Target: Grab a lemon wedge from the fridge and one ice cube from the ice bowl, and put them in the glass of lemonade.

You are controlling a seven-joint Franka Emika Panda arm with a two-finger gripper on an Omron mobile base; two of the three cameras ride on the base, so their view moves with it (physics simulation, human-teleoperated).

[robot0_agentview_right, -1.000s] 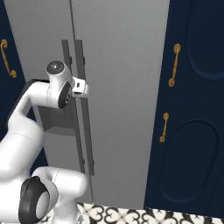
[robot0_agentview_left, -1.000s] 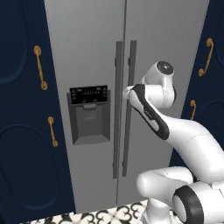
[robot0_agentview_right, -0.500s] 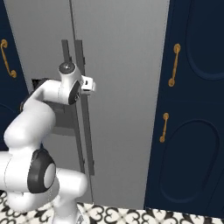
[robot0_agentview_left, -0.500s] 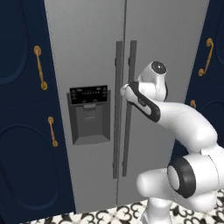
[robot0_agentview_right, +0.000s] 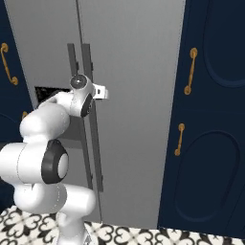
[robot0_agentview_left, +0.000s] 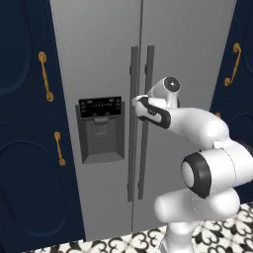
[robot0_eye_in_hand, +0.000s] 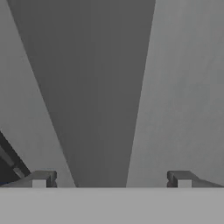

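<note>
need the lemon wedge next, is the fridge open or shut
Shut: both fridge doors sit flush, handles side by side, and the open gripper straddles one handle.

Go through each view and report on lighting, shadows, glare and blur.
Left base view: flat, even rendered light; no glare on the tall grey two-door fridge, and its long dark vertical handles look crisp. Right base view: equally sharp; the navy cabinet with brass handles shows no highlights. Hand view: soft and blurry at close range, one dark handle a broad smooth band between the gripper fingertips.
</note>
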